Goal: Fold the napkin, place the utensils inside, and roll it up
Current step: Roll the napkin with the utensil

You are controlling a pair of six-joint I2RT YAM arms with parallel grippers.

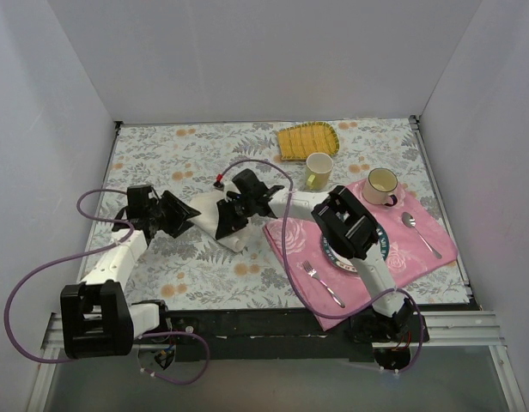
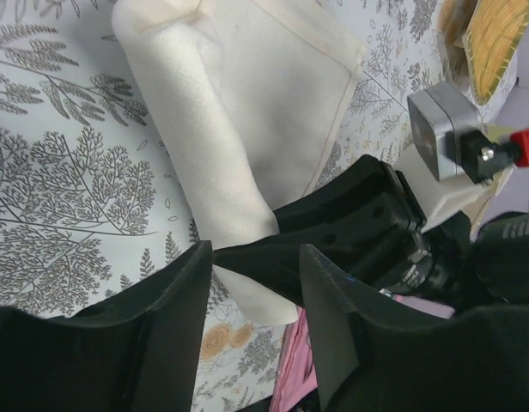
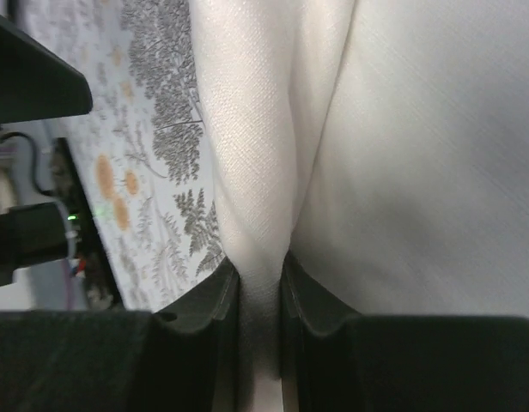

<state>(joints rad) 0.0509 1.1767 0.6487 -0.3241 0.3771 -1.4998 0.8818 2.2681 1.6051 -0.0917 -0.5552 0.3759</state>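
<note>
The cream napkin (image 1: 215, 216) lies partly rolled on the floral tablecloth, left of centre. In the left wrist view the napkin (image 2: 239, 112) is a thick roll with a flat flap beside it. My right gripper (image 1: 233, 215) is shut on a fold of the napkin (image 3: 247, 129), and the cloth is pinched between its fingers (image 3: 260, 275). My left gripper (image 1: 189, 216) stands open just left of the roll. Its gap (image 2: 256, 257) is empty, with neither jaw touching the napkin. The utensils are on the placemat.
A pink rose-patterned placemat (image 1: 402, 257) lies at the right with a plate (image 1: 380, 249), a silver fork (image 1: 323, 283) and a silver spoon (image 1: 419, 232). Two cups (image 1: 319, 170) (image 1: 381, 184) and a yellow ribbed mat (image 1: 307, 141) stand behind it. White walls enclose the table.
</note>
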